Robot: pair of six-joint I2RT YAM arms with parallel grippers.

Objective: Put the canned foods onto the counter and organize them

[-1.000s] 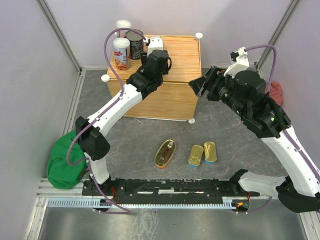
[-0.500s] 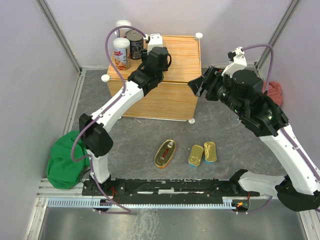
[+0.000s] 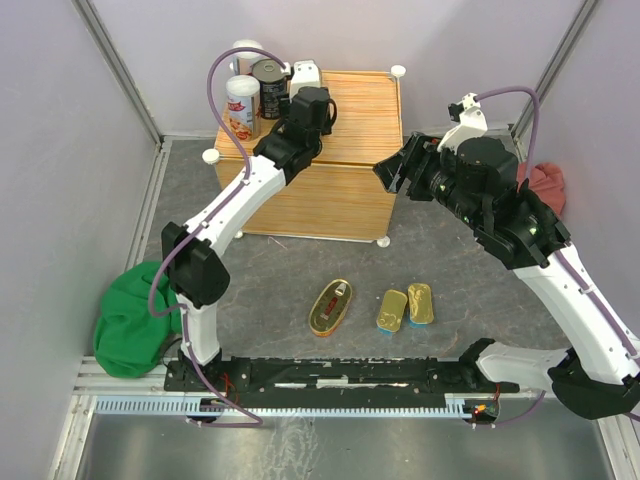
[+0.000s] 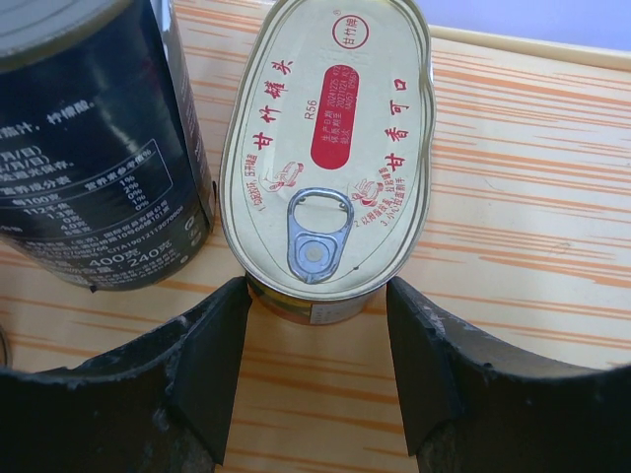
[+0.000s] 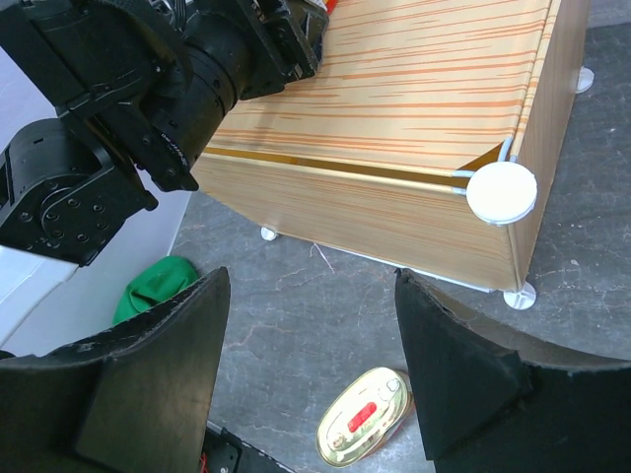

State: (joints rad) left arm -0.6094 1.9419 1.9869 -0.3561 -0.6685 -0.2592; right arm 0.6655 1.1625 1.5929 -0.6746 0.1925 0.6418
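My left gripper (image 4: 315, 296) is shut on the near end of an oval gold-red tin (image 4: 330, 158) at the back left of the counter (image 4: 523, 197). The tin lies right beside the dark round tin (image 4: 89, 148). From above, the left gripper (image 3: 300, 80) hides that oval tin; the dark tin (image 3: 268, 85) and two white-lidded cans (image 3: 241, 105) stand at the counter's (image 3: 350, 110) back left corner. My right gripper (image 5: 311, 286) hangs open and empty off the counter's front right corner. On the floor lie a second oval tin (image 3: 331, 306) and two rectangular gold-blue tins (image 3: 392, 310).
A green cloth (image 3: 125, 320) is bunched at the left wall and a red cloth (image 3: 545, 185) sits behind the right arm. White ball knobs (image 5: 501, 192) stick out at the counter's corners. The left arm (image 5: 148, 99) reaches across the counter's left half.
My left gripper has moved toward the back left of the counter, closer to the dark tin. The right arm has barely moved, still open.
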